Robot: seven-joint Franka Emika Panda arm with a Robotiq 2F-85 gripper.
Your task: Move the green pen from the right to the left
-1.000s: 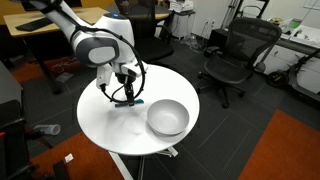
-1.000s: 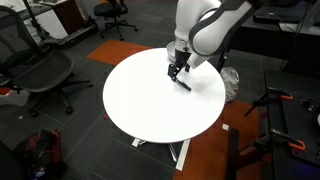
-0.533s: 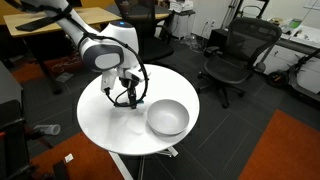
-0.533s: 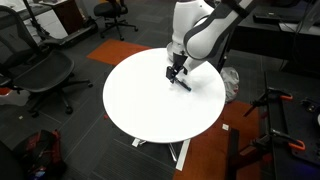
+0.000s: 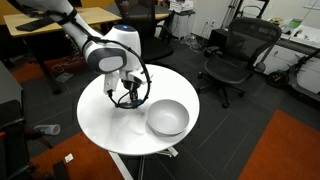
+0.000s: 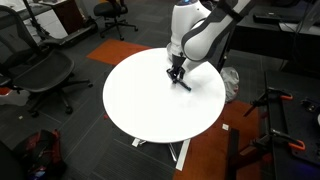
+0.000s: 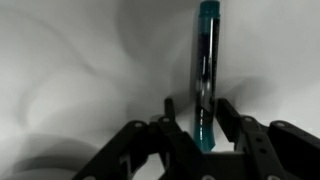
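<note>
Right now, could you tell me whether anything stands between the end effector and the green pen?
Nothing visible does. In the wrist view the green pen lies with one end inside the open end effector; the grey bowl sits apart on the table.

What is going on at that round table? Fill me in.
A robot arm has its gripper lowered to the white round table. Its jaws straddle the dark end of the green pen. In the wrist view the jaws sit close on either side of the pen, but it is unclear whether they have closed on it. The pen appears to lie on the tabletop. A grey bowl stands nearby, apart from the gripper.
</note>
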